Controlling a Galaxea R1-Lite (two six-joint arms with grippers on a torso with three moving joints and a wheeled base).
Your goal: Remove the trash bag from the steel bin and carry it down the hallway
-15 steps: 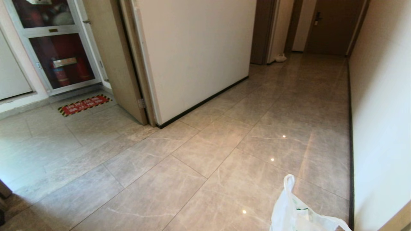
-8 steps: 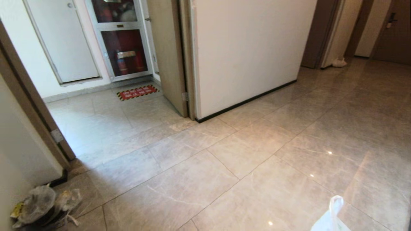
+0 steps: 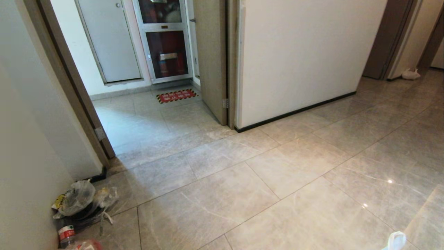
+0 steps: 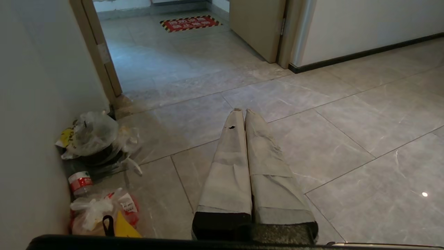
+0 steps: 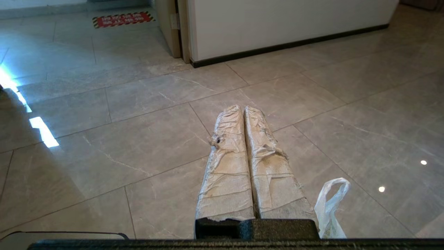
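Both grippers closed and empty: left gripper (image 4: 244,111), right gripper (image 5: 242,108) with trash bag (image 5: 331,205) just beside it.

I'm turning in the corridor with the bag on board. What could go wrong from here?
1. The trash bag only shows a loose handle beside the shut right gripper, not between its fingers; it may slip off.
2. Bagged rubbish and a bottle lie against the left wall; turning further that way could clip them.
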